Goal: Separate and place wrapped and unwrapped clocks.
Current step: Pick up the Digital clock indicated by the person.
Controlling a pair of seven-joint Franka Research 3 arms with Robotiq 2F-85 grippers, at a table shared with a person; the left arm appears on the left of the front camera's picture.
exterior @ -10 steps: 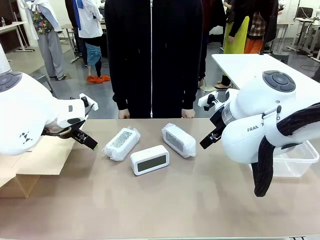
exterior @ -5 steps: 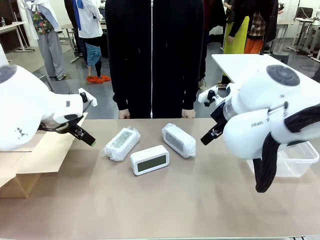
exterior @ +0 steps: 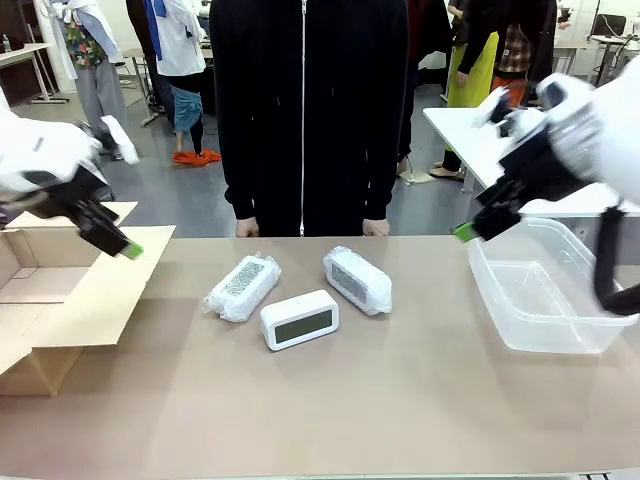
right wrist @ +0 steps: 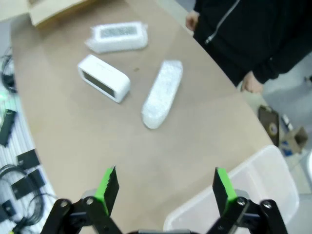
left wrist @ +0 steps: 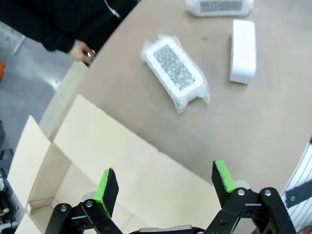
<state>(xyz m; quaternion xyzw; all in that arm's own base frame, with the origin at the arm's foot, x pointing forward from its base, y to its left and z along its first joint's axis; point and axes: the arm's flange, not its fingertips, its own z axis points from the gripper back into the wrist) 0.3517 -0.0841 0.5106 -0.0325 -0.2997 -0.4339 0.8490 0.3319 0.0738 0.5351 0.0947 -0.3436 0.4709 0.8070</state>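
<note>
Three clocks lie mid-table in front of a person in black. The bare unwrapped clock (exterior: 299, 319) shows its dark screen, with one bubble-wrapped clock (exterior: 242, 287) to its left and another (exterior: 357, 280) to its right. My left gripper (exterior: 128, 250) hovers open over the cardboard box flap, well left of the clocks. In the left wrist view the green pads (left wrist: 106, 187) stand wide apart above the flap, and the wrapped clock (left wrist: 175, 73) and bare clock (left wrist: 243, 51) lie beyond. My right gripper (exterior: 463, 233) is open, raised by the plastic bin's far left corner; between its pads (right wrist: 222, 187) nothing is held.
An open cardboard box (exterior: 90, 290) sits at the table's left edge. A clear plastic bin (exterior: 545, 290) stands at the right. The person's hands (exterior: 376, 228) rest at the far table edge behind the clocks. Bare tabletop stretches in front of the clocks.
Both arms have risen and swung outward from the clocks: the left gripper back over the box flap, the right one up beside the bin. The clocks have not moved.
</note>
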